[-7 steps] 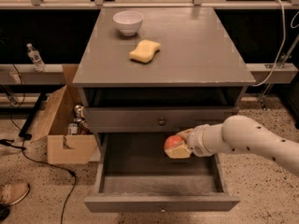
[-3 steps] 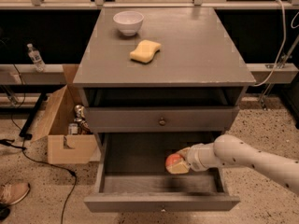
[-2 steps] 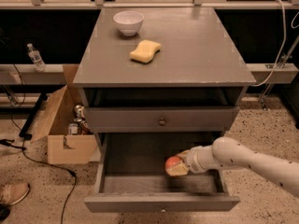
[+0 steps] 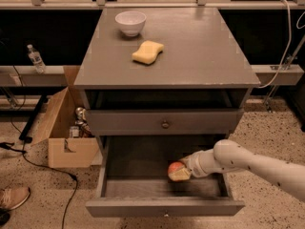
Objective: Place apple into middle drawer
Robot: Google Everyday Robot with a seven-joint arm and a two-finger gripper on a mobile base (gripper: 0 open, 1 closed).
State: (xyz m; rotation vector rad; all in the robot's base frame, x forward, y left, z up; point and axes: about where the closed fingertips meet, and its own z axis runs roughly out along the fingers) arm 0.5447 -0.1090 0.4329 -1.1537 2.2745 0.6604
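The red apple (image 4: 174, 169) with a yellowish blush is low inside the open middle drawer (image 4: 164, 207), right of the middle and close to the drawer floor. The drawer is pulled out, with a flat grey front and a small knob. My gripper (image 4: 181, 171) reaches in from the right on a white arm and is opening around the apple. I cannot tell whether the apple rests on the floor.
Above it is a closed grey drawer front with a shiny round knob (image 4: 165, 124). On the cabinet top (image 4: 205, 46) stand a white bowl (image 4: 130, 22) and a yellow sponge (image 4: 147, 52). A cardboard box (image 4: 64, 128) and cables lie on the floor to the left.
My gripper has gone down and slightly forward with the apple, from above the drawer opening to low inside the drawer. It has barely moved in the last second.
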